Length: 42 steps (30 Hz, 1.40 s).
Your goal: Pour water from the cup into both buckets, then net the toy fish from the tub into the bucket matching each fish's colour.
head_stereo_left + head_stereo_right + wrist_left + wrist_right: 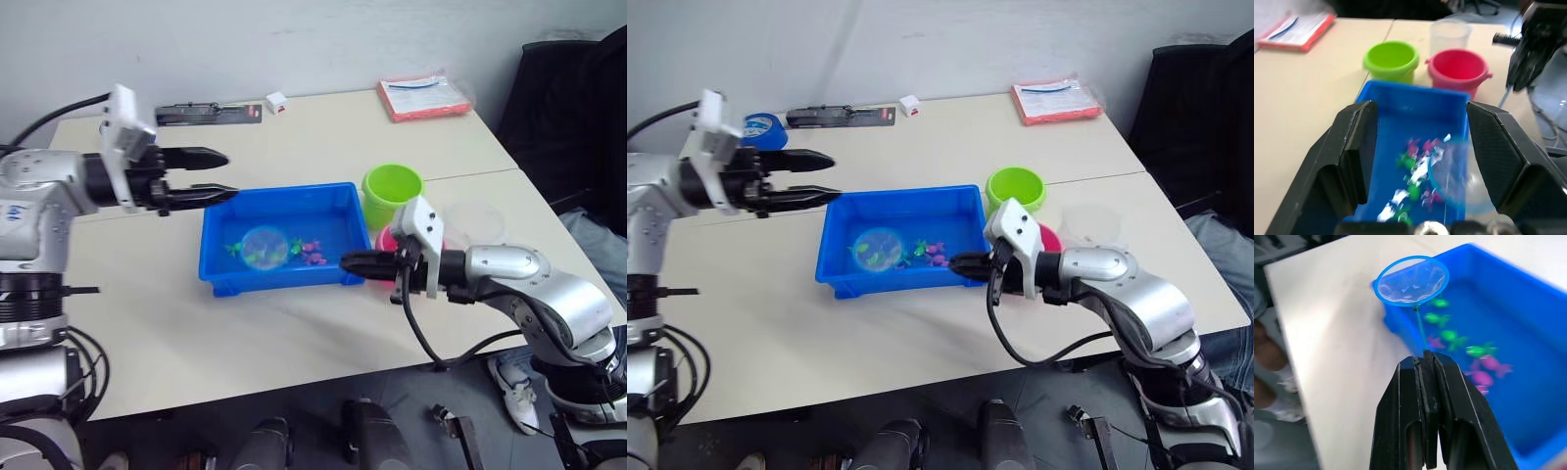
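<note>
Net (1411,281) hovers over tub (220,277), R gripper (1427,360) pinching thin handle; L gripper (220,174) spread, empty. Risk: handle twists, fish (1449,336) slips out.

On the desk (294,333), the tub (220,262) holds the toy fish (312,257); both buckets (392,192) stand right of it, the cup (477,220) beyond.

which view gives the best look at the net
The right wrist view: the net shows whole, blue hoop, pale mesh and thin handle running into the shut right end effector. Both eye views show its hoop from above, over the blue tub. The left wrist view shows it blurred.
</note>
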Motion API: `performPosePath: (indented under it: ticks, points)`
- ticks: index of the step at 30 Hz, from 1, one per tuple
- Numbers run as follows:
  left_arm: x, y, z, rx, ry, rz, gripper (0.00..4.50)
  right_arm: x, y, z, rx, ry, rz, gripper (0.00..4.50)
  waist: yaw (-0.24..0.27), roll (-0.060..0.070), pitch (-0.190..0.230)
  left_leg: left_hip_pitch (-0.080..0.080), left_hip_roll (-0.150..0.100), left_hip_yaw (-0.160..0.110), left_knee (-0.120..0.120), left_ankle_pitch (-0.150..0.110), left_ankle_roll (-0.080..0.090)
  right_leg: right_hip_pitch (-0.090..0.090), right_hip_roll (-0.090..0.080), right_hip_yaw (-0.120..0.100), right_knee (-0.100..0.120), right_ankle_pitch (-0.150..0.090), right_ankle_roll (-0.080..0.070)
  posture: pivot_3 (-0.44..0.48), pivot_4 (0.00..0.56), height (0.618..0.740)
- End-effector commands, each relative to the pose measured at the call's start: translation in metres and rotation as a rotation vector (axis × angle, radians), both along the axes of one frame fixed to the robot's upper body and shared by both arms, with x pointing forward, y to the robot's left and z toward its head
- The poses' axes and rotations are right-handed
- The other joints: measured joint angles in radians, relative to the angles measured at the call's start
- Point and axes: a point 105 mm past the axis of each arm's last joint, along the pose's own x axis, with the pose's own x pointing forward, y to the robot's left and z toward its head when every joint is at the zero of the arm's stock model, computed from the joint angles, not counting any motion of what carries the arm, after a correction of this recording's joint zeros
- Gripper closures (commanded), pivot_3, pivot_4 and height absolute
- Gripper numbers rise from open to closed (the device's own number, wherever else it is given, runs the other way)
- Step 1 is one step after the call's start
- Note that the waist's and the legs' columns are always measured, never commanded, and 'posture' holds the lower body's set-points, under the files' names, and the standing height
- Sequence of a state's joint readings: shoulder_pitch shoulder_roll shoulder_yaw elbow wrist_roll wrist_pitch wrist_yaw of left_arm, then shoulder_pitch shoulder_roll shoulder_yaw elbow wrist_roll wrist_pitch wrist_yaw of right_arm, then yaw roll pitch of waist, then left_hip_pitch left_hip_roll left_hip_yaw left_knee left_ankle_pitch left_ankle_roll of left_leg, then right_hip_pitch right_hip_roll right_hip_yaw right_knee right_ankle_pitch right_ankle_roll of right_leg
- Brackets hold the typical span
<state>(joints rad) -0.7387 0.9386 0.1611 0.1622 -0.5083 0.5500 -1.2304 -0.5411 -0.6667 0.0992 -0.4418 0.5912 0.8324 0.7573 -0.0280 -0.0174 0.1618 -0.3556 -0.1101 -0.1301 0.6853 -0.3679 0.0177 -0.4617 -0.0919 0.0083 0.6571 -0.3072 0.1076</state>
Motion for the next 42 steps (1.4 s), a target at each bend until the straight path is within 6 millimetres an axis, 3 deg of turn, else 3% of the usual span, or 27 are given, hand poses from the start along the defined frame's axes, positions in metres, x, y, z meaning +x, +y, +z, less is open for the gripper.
performPosePath:
  ticks: [1, 4, 6, 12, 22, 32, 42]
  points:
    - [-0.016, 0.013, -0.001, -0.001, 0.033, 0.003, 1.4, 0.013, -0.01, 0.019, 0.002, -0.107, -0.069, 3.72, 0.0, 0.0, 0.0, 0.0, 0.0, 0.0, 0.0, 0.0, 0.0, 0.0, 0.0, 0.0, 0.0, 0.0, 0.0, 0.0, 0.15, 0.74]
    - [-0.031, 0.019, -0.015, 0.007, 0.112, -0.003, 1.4, 0.021, -0.014, 0.024, -0.027, -0.154, -0.102, 3.72, 0.001, 0.0, 0.0, 0.0, -0.001, 0.0, 0.0, 0.0, 0.001, 0.001, -0.001, 0.0, 0.0, 0.0, 0.0, 0.0, 0.15, 0.74]
    - [-0.046, 0.019, -0.037, 0.085, 0.151, -0.019, 1.4, 0.029, -0.018, 0.026, -0.1, -0.188, -0.126, 3.72, 0.001, 0.001, 0.001, -0.001, 0.0, -0.001, 0.0, 0.0, 0.001, 0.001, -0.001, 0.001, -0.001, 0.0, 0.0, 0.0, 0.15, 0.74]
    - [-0.063, 0.017, -0.059, 0.149, 0.166, -0.034, 1.4, 0.041, -0.025, 0.025, -0.275, -0.259, -0.158, 3.72, 0.004, 0.002, 0.001, -0.001, 0.0, -0.001, 0.0, 0.0, 0.0, 0.001, -0.001, 0.0, -0.003, 0.0, 0.0, 0.0, 0.15, 0.74]
    - [-0.065, 0.012, -0.063, 0.121, 0.16, -0.022, 1.4, 0.051, -0.032, 0.012, -0.508, -0.311, -0.192, 3.72, 0.002, 0.002, 0.001, -0.001, 0.0, 0.0, -0.001, 0.0, 0.001, 0.0, -0.001, 0.001, -0.004, 0.0, 0.0, 0.0, 0.15, 0.74]
    - [-0.061, 0.017, -0.069, 0.131, 0.097, 0.017, 1.4, 0.058, -0.036, 0.009, -0.645, -0.35, -0.24, 3.72, 0.003, 0.004, 0.002, -0.001, 0.0, 0.001, -0.001, 0.0, 0.001, 0.0, -0.001, 0.002, -0.004, 0.0, 0.0, 0.0, 0.15, 0.74]
    - [-0.06, 0.016, -0.071, 0.117, 0.082, 0.045, 1.4, 0.053, -0.03, -0.002, -0.716, -0.354, -0.188, 3.72, 0.003, 0.004, 0.002, -0.001, 0.0, 0.001, -0.001, 0.0, 0.001, 0.0, 0.0, 0.002, -0.004, 0.0, 0.0, 0.0, 0.15, 0.74]
